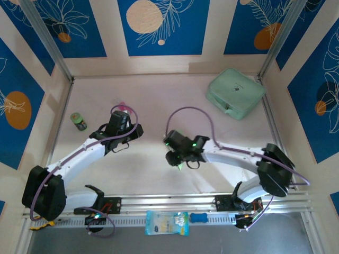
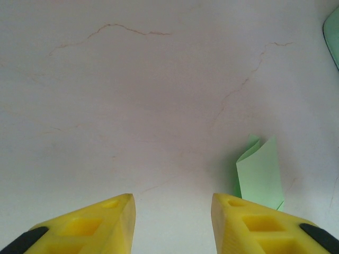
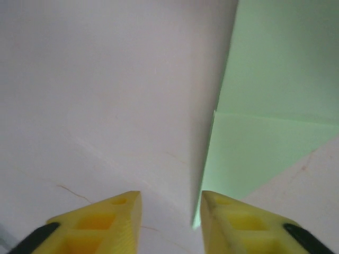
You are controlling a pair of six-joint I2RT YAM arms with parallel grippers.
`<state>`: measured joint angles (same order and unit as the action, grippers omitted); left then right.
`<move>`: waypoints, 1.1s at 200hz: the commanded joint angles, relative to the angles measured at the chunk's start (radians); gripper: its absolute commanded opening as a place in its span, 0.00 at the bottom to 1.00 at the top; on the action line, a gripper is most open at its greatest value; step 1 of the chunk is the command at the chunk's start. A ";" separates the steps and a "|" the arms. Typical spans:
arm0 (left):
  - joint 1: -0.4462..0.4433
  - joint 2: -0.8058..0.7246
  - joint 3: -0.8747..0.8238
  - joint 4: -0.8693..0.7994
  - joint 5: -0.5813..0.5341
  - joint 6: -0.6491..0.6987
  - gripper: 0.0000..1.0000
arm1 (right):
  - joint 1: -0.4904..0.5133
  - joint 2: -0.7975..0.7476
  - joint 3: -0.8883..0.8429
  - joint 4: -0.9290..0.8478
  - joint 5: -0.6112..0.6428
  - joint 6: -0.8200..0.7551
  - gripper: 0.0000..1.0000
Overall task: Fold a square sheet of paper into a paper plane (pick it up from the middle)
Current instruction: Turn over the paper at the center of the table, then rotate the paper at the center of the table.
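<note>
The paper plane (image 3: pixel 275 106), half folded and pale green, is lying on the desk (image 3: pixel 106 79) just beside the right hand (image 3: pixel 170 197). That hand's yellow fingers are standing partly open with nothing between them. One edge of the paper is running up alongside one finger, though whether it is touching cannot be told. The left hand (image 2: pixel 172 197) is hovering close by, also partly open and holding nothing, with the paper just off to its right.

Judging by the creases, the folding is only partway along. The next crease will probably go best if one hand pins the paper flat while the other comes in low, takes a thin free edge, and lines it up with the centre crease before pressing.

All this is happening well apart from the mint-green zip case (image 1: pixel 235 92), to its left and nearer the arms' bases. A small green-lidded jar (image 1: pixel 78 121) is standing far to the case's left. A packet (image 1: pixel 167 222) is lying on the near rail, well apart from the case. The pale desk is showing hairline veins, and blue wall panels (image 1: pixel 159 26) with orange discs and white leaves are rising behind the case.
</note>
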<state>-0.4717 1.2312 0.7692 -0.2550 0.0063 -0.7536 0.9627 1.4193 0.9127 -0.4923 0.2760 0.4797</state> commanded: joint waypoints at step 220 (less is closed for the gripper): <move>0.014 0.054 -0.009 0.033 0.107 -0.028 0.43 | -0.255 0.289 -0.260 0.584 -0.386 0.821 0.13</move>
<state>-0.4683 1.2739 0.7689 -0.2394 0.0887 -0.7738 0.6788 1.6638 0.7078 0.0139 -0.1810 1.0554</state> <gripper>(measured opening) 0.429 0.130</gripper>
